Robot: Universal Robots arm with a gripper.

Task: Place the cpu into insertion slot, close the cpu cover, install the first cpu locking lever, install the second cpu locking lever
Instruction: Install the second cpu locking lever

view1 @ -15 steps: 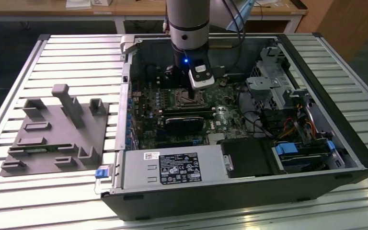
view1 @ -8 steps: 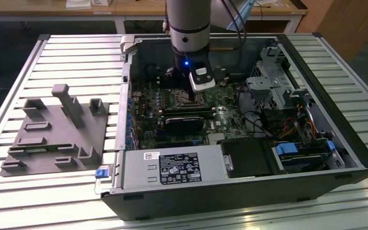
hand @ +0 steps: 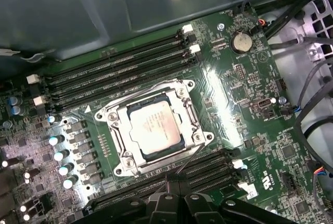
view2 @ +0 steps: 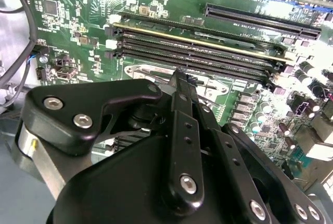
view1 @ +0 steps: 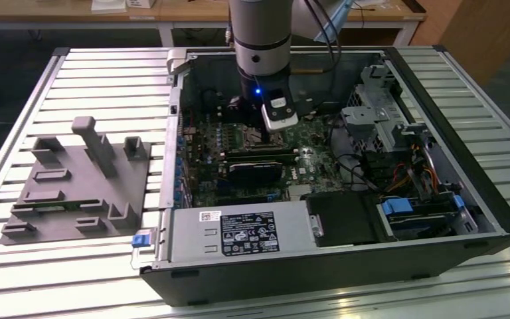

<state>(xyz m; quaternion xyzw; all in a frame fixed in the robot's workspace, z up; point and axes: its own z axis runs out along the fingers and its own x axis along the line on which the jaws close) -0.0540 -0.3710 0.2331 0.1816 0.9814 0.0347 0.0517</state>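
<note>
One cpu [hand: 155, 127] is already sitting in the insertion slot [hand: 120, 130] with the cpu cover [hand: 192, 122] lying flat over it. Your end effector [view2: 179, 91] is hovering just above, fingers pinched narrow, carrying nothing; you should be lining up squarely on the lever.

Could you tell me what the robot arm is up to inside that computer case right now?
The arm's gripper hangs low inside the open black computer case, just above the green circuit board. In the first wrist view, the square silver-grey cpu already sits in the metal-rimmed insertion slot, and the thin silver cpu cover frames it, apparently lying closed.
</note>
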